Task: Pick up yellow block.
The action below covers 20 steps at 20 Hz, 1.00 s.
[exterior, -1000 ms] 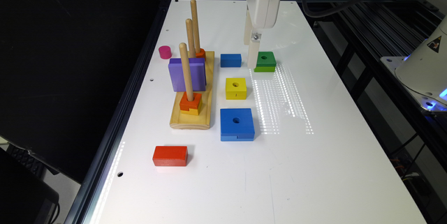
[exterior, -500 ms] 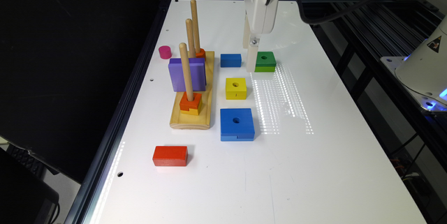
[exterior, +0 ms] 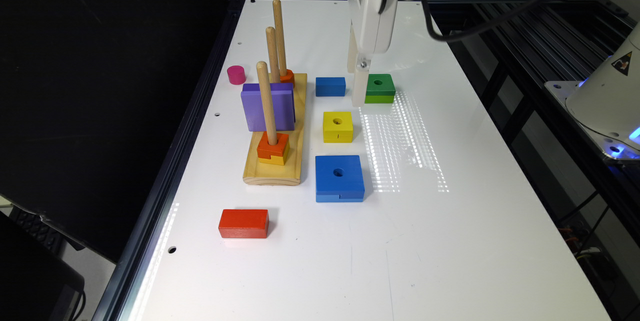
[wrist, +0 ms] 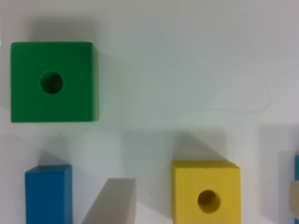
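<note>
Exterior view, starting nearest me: a red block (exterior: 243, 223) lies alone at the front of the white table (exterior: 475, 241), then the big blue square (exterior: 339, 178), with the wooden peg board (exterior: 274, 173) just beside it on the exterior view's left. Behind the blue square, apart from it and lying flat, is the yellow block (exterior: 337, 126) — untouched, hole upward, a small notch on its near face. Further back sit a small blue block (exterior: 330, 86) and a green block (exterior: 379, 88), and the gripper (exterior: 359, 92) hangs in the gap between those 2. That is the change: over the last second it has come lower, while no block has shifted. I take it as the approach step, with the grasp not yet begun; it must come nearer to stand over the yellow block. A pink cylinder (exterior: 236, 74) sits far off at the exterior view's left. The wrist view adds a straight-down look: the yellow block lies at the frame's edge, partly cut off, so the camera is not centred on it, and the green block takes 1 corner. The exterior view alone gives the gripper's height and the notch. The gripper is spread, not pressed together.
</note>
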{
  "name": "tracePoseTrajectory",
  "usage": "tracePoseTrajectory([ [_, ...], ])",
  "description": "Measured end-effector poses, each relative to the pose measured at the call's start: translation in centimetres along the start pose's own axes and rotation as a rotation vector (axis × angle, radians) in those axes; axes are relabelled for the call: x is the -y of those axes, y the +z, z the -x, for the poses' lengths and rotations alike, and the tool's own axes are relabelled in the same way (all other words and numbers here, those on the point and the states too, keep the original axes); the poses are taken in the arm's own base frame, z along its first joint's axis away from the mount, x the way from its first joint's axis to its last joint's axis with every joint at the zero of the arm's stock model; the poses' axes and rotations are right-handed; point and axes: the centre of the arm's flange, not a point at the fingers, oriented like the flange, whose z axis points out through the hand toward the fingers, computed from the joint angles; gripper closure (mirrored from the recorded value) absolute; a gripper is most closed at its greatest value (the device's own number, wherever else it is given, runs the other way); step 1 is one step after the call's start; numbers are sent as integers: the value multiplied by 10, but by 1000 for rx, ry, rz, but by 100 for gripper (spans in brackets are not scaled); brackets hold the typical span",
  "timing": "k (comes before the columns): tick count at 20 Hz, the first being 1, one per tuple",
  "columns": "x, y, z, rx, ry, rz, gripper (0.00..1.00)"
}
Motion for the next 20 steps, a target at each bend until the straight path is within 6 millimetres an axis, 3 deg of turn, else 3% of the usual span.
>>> tracePoseTrajectory([
  [11,0,24,-1,3,2,0,0],
  [20,0,25,-1,2,2,-2,0],
])
